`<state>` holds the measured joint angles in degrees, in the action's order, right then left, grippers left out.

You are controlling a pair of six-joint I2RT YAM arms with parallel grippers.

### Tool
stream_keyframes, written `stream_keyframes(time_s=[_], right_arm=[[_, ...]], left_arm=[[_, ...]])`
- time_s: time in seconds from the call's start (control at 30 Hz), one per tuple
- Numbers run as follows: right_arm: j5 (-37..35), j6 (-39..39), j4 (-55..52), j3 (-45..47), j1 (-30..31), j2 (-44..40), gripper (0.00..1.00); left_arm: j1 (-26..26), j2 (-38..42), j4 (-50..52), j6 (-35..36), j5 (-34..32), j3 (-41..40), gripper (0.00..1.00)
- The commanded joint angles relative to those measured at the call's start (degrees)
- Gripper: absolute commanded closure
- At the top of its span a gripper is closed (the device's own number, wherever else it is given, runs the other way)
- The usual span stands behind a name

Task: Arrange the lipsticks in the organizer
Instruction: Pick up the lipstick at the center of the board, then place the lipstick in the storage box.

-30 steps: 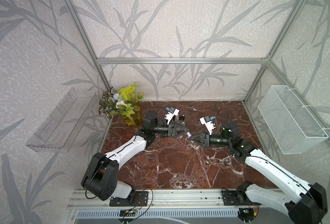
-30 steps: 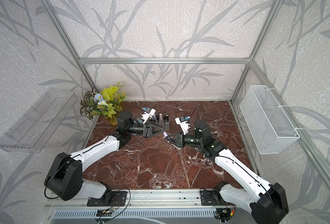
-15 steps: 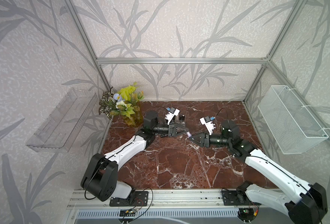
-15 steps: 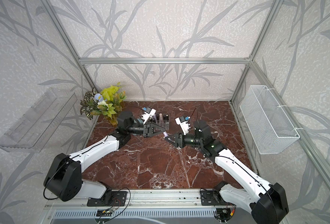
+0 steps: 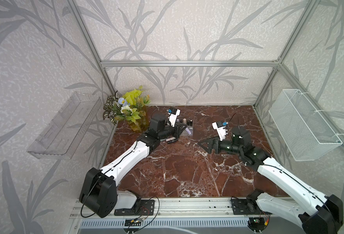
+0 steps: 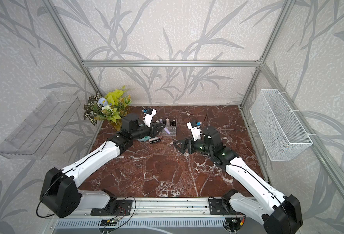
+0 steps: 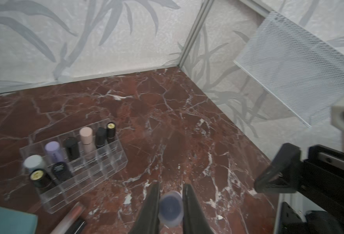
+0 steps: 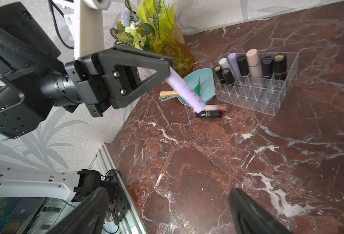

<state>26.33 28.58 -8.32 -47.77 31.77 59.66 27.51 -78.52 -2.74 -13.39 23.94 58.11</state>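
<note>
Status: task well along, not finished.

- Organizer (image 8: 264, 101) sits on the table (image 8: 248, 162) near the back wall. Eight lipsticks (image 8: 252, 60) stand upright in its compartments: mostly black, one pale pink, one lilac, one whitish. Most of the front compartments are empty.
- Left claw (image 7: 170, 194) is clamped tight on a lilac tube (image 8: 184, 92). The tube is held by one end, in the air, and slants down toward the table close to the organizer. I cannot tell from these views whether it is over a compartment yet.
- Right claw (image 8: 168, 191) is spread wide with nothing in it. It hovers over bare table, well apart from the organizer.
- Two pieces are not yet placed: a black lipstick (image 8: 207, 114) and a clear pinkish tube (image 8: 215, 107). They lie side by side on the table between the organizer and a teal dish (image 8: 203, 81).

Judgement: the held lilac tube needs to be stood upright and lowered into a free cell. After that the two loose pieces remain, so about three placements are left. There are plenty of empty cells for them.
</note>
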Motion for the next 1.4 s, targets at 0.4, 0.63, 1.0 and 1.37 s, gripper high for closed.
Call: stream_keyframes(time_s=[0.4,0.63,1.0,1.37], right_arm=[[-32.9,-5.1,8.0,13.5,1.6,-0.6,0.07],[-37.3,-10.6,17.0,14.7,1.6,7.5,0.07],[-34.5,-14.2,23.2,10.7,1.6,17.1,0.08],[-34.5,-13.9,23.3,11.9,1.7,15.7,0.09]], left_arm=[[5.7,-13.9,-5.1,13.3,-34.5,7.0,0.91],[6.3,-17.7,-10.5,13.2,-36.0,5.6,0.92],[6.2,-24.2,-15.2,13.9,-36.7,6.8,0.95],[6.3,-29.0,-19.2,13.8,-40.8,8.0,0.95]])
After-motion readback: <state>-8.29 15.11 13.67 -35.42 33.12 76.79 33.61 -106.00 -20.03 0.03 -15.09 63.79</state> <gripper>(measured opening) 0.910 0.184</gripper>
